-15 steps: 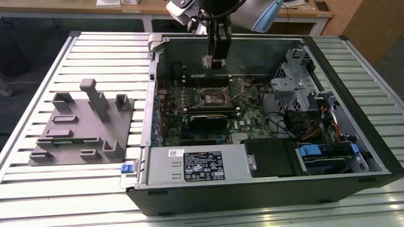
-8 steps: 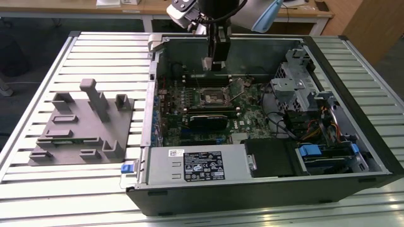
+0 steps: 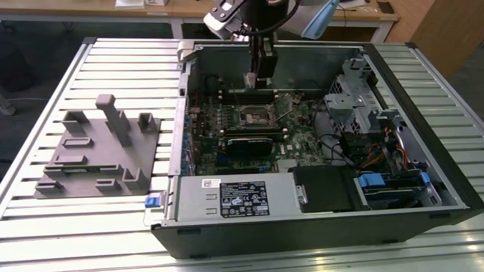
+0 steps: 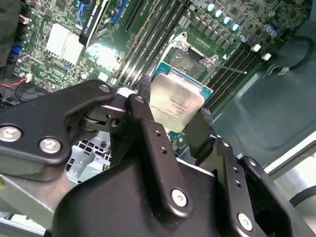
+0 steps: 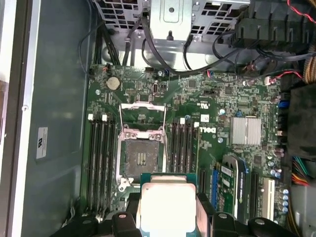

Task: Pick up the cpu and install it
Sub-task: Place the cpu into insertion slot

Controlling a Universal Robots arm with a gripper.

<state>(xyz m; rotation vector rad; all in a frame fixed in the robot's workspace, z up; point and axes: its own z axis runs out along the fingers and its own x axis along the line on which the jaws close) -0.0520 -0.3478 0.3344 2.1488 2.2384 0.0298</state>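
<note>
Your claw [image 4: 175, 101] clamped on chip [image 5: 168, 207], fingers [image 4: 144, 86] gripping two opposite edges. Chip held flat between them, silvery face toward wrist cameras, over board [image 5: 212, 98], near open socket [image 5: 141, 157].

1 cpu [image 5: 168, 207], 1 socket [image 5: 141, 157], 1 computer case [image 3: 302, 241], 1 grey fixture [image 3: 98, 153], 1 slatted table [image 3: 76, 238].

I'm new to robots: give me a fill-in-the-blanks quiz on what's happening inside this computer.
1. The gripper is shut on the ____.
2. The square socket holds ____ chip; its frame is lifted.
3. The grey fixture stands to the exterior view's ____ of the computer case.
Missing: cpu; no; left.
</note>
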